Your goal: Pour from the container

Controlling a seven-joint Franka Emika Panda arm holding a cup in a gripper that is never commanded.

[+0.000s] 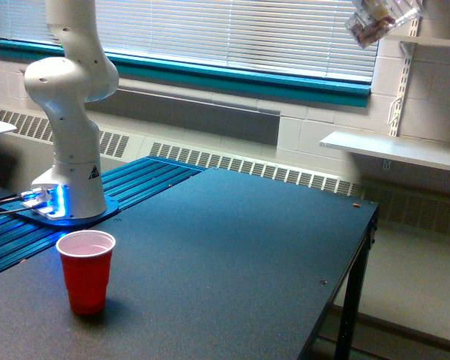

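Watching the jar (379, 19) hanging tilted at top right, well apart from the red cup (87, 270) | claw hidden, grip unknowable | we're judging it light, stiff, slippery; hold mid-wall.

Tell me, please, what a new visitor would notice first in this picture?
The red cup stands out first, upright near the front edge of the dark table, at the exterior view's left. Behind it rises the white arm base, with blue lights glowing at its foot. High in the top right corner, far from the cup, a tilted clear container with candies hangs in the air.
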